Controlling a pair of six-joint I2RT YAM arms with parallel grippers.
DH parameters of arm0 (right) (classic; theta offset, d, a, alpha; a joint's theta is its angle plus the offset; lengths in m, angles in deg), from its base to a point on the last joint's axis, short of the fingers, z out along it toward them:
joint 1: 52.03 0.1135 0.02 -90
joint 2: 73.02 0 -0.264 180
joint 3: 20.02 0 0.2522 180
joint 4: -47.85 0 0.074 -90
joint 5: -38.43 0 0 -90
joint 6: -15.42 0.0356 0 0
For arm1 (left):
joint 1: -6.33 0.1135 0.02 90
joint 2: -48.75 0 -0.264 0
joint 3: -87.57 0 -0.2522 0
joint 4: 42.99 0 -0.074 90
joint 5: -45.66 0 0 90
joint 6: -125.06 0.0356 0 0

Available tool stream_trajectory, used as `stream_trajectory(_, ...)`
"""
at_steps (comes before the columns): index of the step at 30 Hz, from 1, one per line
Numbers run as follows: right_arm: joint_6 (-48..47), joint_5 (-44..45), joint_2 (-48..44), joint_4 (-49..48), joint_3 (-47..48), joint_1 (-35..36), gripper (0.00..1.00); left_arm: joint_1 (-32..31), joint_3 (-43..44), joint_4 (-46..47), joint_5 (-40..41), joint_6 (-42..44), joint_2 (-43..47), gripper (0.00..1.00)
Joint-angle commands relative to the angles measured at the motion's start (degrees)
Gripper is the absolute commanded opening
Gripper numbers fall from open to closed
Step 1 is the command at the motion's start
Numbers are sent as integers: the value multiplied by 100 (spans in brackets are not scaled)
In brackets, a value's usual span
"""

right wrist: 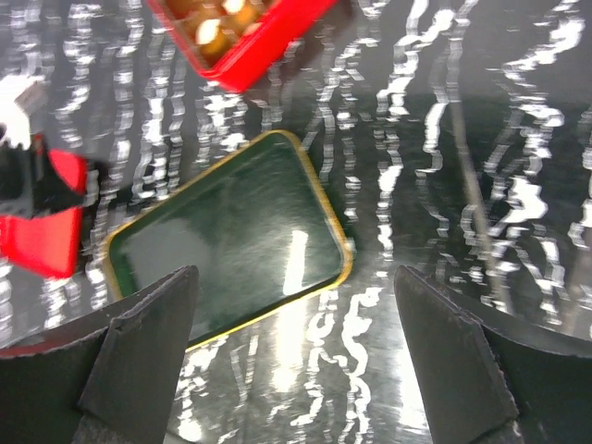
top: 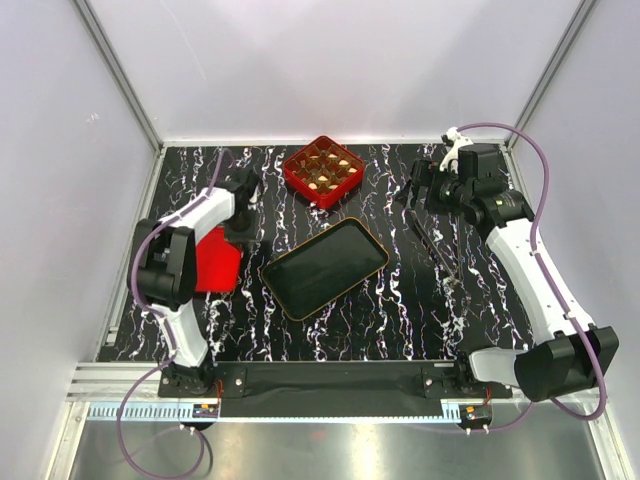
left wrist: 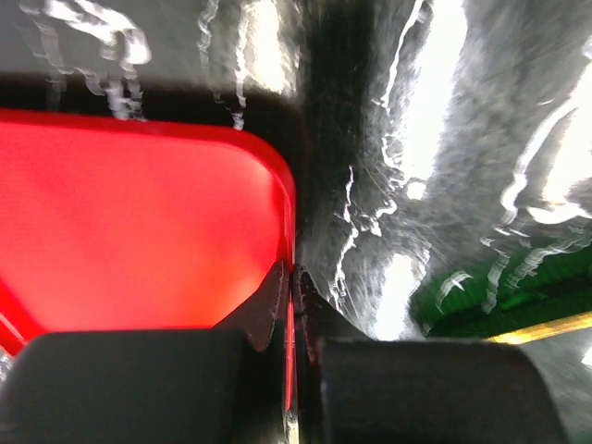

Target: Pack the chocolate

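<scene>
Left pincer (left wrist: 292, 277) clamped on edge of red lid (left wrist: 139, 240), right pincer (right wrist: 294, 277) gaping, empty, chocolates (top: 322, 170) tiny, indistinct in red box (top: 302, 189).

We see plain pale walls (top: 330, 60) framed by slanting aluminium posts (top: 120, 72), a black tabletop (top: 400, 310) veined with white and throwing back bright glare, and a metal rail (top: 110, 383) along its near edge.

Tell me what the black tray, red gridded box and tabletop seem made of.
The black tray looks like lacquered metal: glossy, mirrors the light, thin gold rim. The red gridded box seems plastic or coated card, smooth and evenly coloured; I cannot tell which. The tabletop is a shiny black marble-look surface with white veins, possibly printed.
</scene>
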Motion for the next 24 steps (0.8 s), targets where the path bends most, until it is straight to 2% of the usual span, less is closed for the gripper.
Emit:
stream_trajectory(1, 372, -774, -199, -411, 164, 30, 93, 47, 917, -527, 50, -150, 836, 0)
stream_trajectory(4, 828, -1582, -340, -1078, -3, 30, 93, 55, 1734, -1020, -221, -194, 1380, 0)
stream_trajectory(5, 961, -1811, -375, -1620, -160, 30, 93, 55, 1945, -1160, -440, -194, 1547, 0)
stream_trajectory(6, 1093, -2378, -419, -1956, -266, 30, 94, 55, 2295, -1179, -1095, -203, 1688, 0)
stream_trajectory(8, 1323, -3171, -402, -3007, -477, 30, 95, 64, 2622, -1118, -1897, -325, 2066, 0)
stream_trajectory(9, 1279, -3967, -315, -3249, -469, 30, 95, 64, 2816, -1039, -2998, -404, 2146, 0)
stream_trajectory(10, 1149, -4227, -296, -3477, -469, 30, 95, 64, 2852, -934, -3557, -527, 2294, 0)
stream_trajectory(11, 1104, -4308, -279, -4045, -556, 21, 95, 55, 2844, -611, -4102, -885, 2357, 0)
stream_trajectory(12, 1147, -4492, -252, -4460, -661, 30, 96, 55, 2626, -338, -5178, -1114, 2444, 0)
stream_trajectory(13, 1234, -4572, -235, -4890, -767, 21, 96, 55, 2433, 4, -5719, -1386, 2515, 0)
stream_trajectory(14, 1174, -4607, -235, -5347, -872, 38, 96, 20, 2213, 817, -6186, -1998, 2689, 0)
stream_trajectory(15, 947, -4704, -208, -5473, -900, 30, 96, -32, 1811, 1190, -6765, -2239, 2761, 0)
stream_trajectory(17, 139, -4635, -226, -6129, -1249, 30, 95, -268, 1579, 1431, -6998, -2199, 2840, 0)
stream_trajectory(20, -1170, -4625, -182, -6187, -1401, 30, 97, -558, 1491, 749, -7078, -1559, 2806, 0)
stream_trajectory(21, -1425, -4930, -69, -6004, -1314, 30, 97, -638, 1412, 676, -7096, -1452, 2849, 0)
stream_trajectory(22, -2289, -5290, -15, -5758, -1208, 30, 96, -796, 1359, 580, -7113, -1320, 2884, 0)
stream_trajectory(24, -2876, -6132, 55, -5474, -1163, 30, 96, -972, 1131, 447, -7174, -1003, 3068, 0)
